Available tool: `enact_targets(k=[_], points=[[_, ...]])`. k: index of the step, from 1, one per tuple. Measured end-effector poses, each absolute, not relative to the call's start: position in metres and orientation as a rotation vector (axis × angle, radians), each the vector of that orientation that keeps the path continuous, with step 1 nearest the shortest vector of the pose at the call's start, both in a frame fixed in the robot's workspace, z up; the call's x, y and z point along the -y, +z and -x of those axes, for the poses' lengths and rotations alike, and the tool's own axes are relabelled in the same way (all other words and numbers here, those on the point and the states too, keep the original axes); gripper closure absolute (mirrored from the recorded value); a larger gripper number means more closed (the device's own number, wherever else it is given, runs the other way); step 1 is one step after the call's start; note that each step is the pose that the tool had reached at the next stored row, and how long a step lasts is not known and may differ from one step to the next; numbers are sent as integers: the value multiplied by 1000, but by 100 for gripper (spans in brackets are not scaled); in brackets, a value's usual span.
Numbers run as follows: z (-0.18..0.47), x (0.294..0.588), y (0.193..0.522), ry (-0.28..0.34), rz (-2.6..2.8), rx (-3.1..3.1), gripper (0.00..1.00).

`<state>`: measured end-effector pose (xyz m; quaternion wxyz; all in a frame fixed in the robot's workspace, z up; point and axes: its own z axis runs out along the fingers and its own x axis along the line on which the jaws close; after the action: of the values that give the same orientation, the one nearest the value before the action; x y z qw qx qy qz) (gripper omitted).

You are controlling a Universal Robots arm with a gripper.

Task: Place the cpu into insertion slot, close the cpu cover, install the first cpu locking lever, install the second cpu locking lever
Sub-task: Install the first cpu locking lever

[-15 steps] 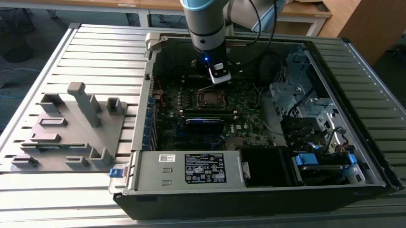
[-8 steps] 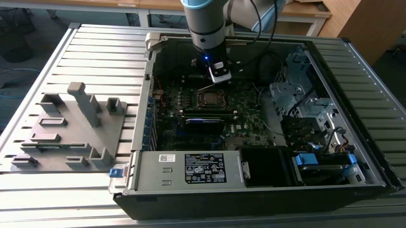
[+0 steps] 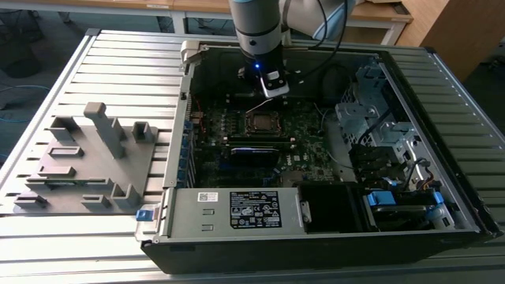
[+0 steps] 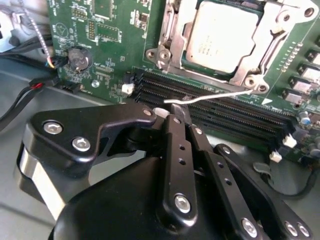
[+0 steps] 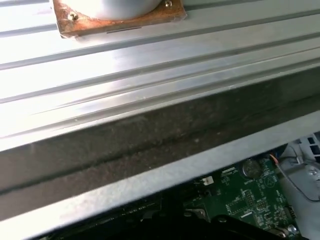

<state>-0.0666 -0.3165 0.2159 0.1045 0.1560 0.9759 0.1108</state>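
In the second wrist view the cpu (image 4: 222, 35) lies with its silvery top up in the insertion slot, and the cpu cover (image 4: 169, 47) lies flat around it as a metal frame. A thin silver locking lever (image 4: 215, 96) sticks out from the socket's corner across the black memory slots. Its hooked free end sits right at the tips of my gripper (image 4: 181, 107), whose black fingers are shut together. The lever is not pinched. In the exterior view my gripper (image 3: 274, 90) hangs just behind the socket (image 3: 261, 122), and the lever (image 3: 261, 106) rises toward it.
Long black memory slots (image 4: 225, 117), a coin battery (image 4: 79, 57) and loose cables (image 4: 20, 95) surround the socket. The open case holds a drive cage (image 3: 371, 118) and a power supply (image 3: 236, 210). A grey fixture (image 3: 87, 160) sits on the slatted table. The case wall (image 5: 150, 140) runs close to the wrist.
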Motion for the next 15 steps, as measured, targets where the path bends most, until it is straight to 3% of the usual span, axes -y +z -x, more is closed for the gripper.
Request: enact_targets(k=[15], points=[[67,317,240,336,-461,-2877,90]])
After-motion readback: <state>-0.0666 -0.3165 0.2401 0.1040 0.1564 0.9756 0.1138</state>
